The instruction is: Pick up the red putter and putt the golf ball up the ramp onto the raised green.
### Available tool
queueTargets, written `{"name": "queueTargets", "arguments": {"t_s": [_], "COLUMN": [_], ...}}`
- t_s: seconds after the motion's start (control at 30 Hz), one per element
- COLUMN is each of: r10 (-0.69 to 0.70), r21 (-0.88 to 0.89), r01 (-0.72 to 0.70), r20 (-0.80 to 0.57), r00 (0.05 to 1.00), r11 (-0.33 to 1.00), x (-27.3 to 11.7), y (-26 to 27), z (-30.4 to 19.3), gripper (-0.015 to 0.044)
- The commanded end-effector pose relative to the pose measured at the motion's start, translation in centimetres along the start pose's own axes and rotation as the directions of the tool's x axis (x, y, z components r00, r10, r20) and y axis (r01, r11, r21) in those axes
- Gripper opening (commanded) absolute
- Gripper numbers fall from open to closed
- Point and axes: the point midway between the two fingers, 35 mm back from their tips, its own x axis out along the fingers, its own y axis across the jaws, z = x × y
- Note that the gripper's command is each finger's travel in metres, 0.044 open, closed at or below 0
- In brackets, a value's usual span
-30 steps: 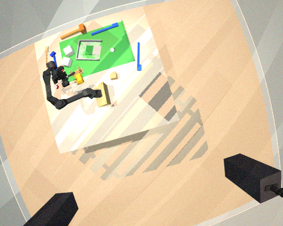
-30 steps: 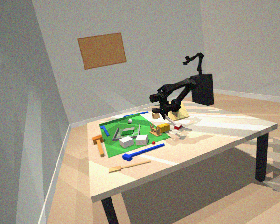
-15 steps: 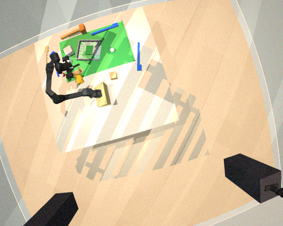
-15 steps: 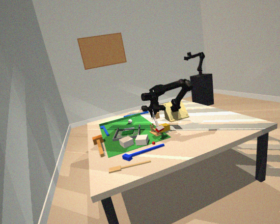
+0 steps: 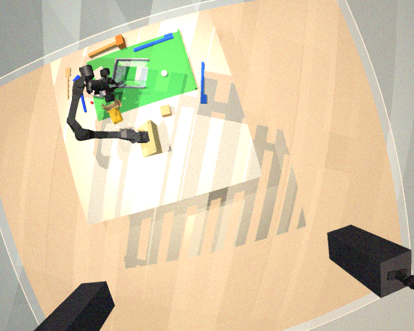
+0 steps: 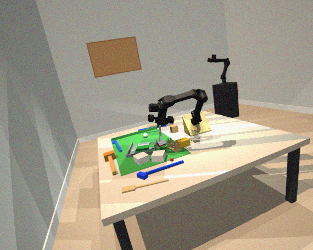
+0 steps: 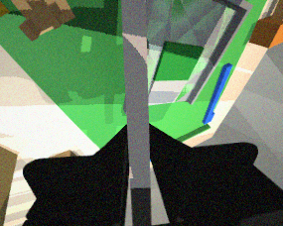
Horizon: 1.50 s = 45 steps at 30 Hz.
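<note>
Pincer [image 6: 160,122] is clenched on the grey shaft of the red putter [image 6: 161,143], which hangs straight down from it, long axis close to vertical, with the red head low over the near part of the green mat [image 6: 127,164]. In the wrist view the shaft [image 7: 137,99] runs up the middle of the picture, away from the black jaws that close on it from both sides.

From the putter's head the golf ball [image 6: 145,135] lies farther back on the mat and off to one side, well apart from it. In the top view the ball [image 5: 164,72] sits on open green, on the far side of the grey-railed raised green [image 5: 131,73] from the pincer [image 5: 107,87]. So the ramp structure stands between the club and the ball.

As I judge it, the coming move turns on this: the head must be carried round the raised green to the ball's far side, so that a stroke sends it back toward the ramp. Which face of the structure carries the slope is hard to tell here.

Around the mat on the table [image 6: 236,153] lie blue sticks and wooden mallets, untouched.
</note>
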Motion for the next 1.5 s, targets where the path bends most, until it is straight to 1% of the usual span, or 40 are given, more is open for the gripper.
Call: {"name": "queueTargets", "arguments": {"t_s": [0.0,0.33,0.67,1.1,1.47], "r10": [-0.006,0.016,0.056,0.137,0.215], "r21": [0.046,0.14,0.209,0.286,0.334], "r01": [0.01,0.022,0.043,0.072,0.093], "r20": [-0.086,-0.266,-0.449,-0.65,-0.771], "r00": [0.996,0.964,0.892,0.748,0.599], "r11": [0.999,0.99,0.977,0.956,0.938], "x": [1.0,3.3,5.7,8.5,10.5], "y": [-1.8,-4.2,-6.2,-7.2,-6.7], "z": [-2.9,-9.6,-16.1,-24.9,-31.6], "gripper": [0.0,0.0,0.0,0.0,0.0]}}
